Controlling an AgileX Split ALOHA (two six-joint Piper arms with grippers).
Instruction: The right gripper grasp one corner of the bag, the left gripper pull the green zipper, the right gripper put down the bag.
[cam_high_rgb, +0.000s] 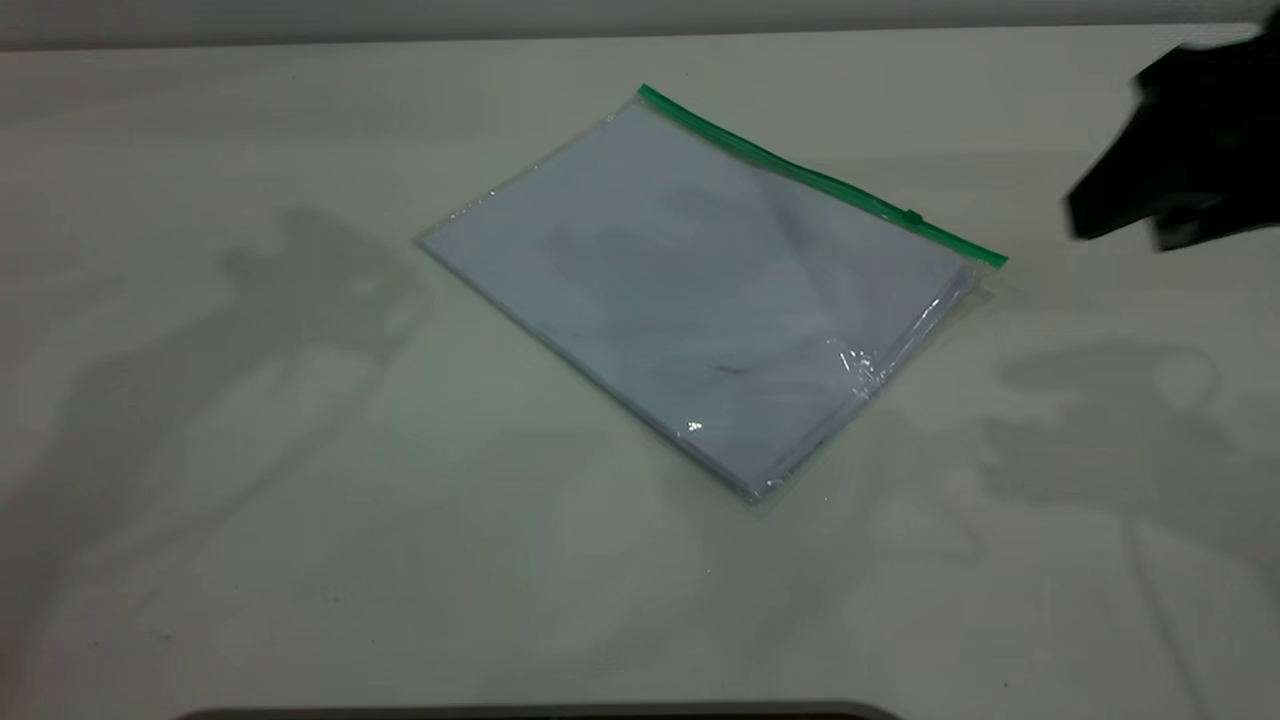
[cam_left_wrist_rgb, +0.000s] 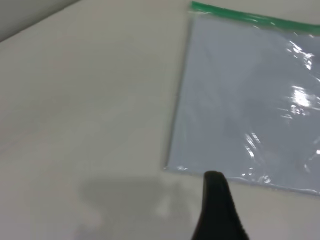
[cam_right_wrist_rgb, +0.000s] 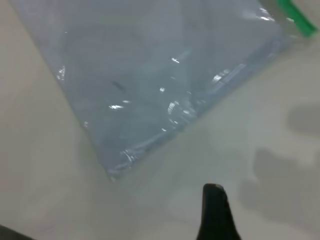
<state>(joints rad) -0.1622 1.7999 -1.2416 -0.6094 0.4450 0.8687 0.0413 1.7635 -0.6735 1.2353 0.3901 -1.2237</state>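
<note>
One bag (cam_high_rgb: 700, 290) lay flat on the table (cam_high_rgb: 250, 500), roughly mid-table, skewed, w/ the green zipper (cam_high_rgb: 820, 180) along its far long edge and the little slider tab (cam_high_rgb: 912, 216) near the right end of that strip. Nothing was touching it.

My right gripper (cam_high_rgb: 1110, 215) hung at the far right, well apart from the bag, above the table; jaws looked spread, two dark tips w/ a gap between, empty. My left gripper (cam_left_wrist_rgb: 216, 210) showed only as one dark finger in its wrist view, near the bag's plain corner; couldn't tell if it was apart or together.

Handling, my guess: light, thin, floppy at the edges but stiffened some by the white paper sheets (cam_high_rgb: 640, 240) inside. Clear plastic film, glossy, wrinkled at the near right edge w/ bright glints, so prob. slippery between pads. Lying flush on a smooth matte top, hard to get a jaw under.

Best hold, I judged: the corner by the zipper's right end (cam_right_wrist_rgb: 297, 22), where film overhangs the paper and the green strip is thicker and firmer. Pinching there would also brace the bag for the zipper pull.
</note>
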